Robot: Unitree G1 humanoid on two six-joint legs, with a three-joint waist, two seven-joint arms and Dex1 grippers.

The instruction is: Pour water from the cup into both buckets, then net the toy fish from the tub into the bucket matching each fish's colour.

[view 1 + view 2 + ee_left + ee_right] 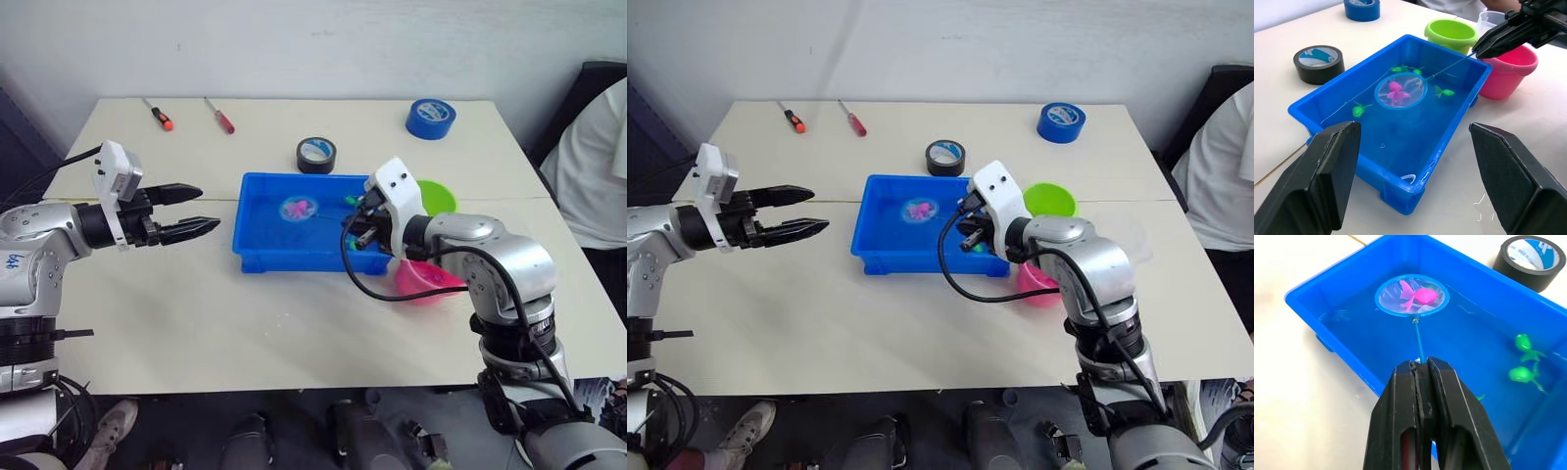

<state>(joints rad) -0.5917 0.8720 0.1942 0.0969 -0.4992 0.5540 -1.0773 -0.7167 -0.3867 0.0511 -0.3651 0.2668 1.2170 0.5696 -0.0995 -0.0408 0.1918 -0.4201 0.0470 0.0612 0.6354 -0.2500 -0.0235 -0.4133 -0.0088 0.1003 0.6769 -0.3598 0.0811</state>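
The right pincer (pixel 1421 377) is clamping tight on the thin handle of the net (pixel 1412 295), with the fingers pressed together and no gap showing between them. It is holding the hoop low inside the tub (pixel 257 241), toward the tub's middle, and a pink fish (pixel 1422 295) is lying in the mesh. Several green fish (pixel 1522 374) are floating nearer the tub's end that faces the buckets. The pink bucket (pixel 1508 71) is sitting just beside that end of the tub, with the green bucket (pixel 1450 35) next to it and the clear cup (pixel 1489 20) just behind the two. The left pincer (pixel 179 211) is hovering wide open and holding nothing, well apart from the tub's opposite end.

The step in hand looks like lifting the catch and carrying it to the pink bucket. The risk is lying in that lift: the mesh looks shallow, so a tilted hoop or a quick swing could be tipping the fish back into the tub or onto the counter. The handle is thin, so it may twist in the grip and roll the hoop. The green bucket is standing so close to the pink one that a loose aim could be dropping the fish in the wrong colour.
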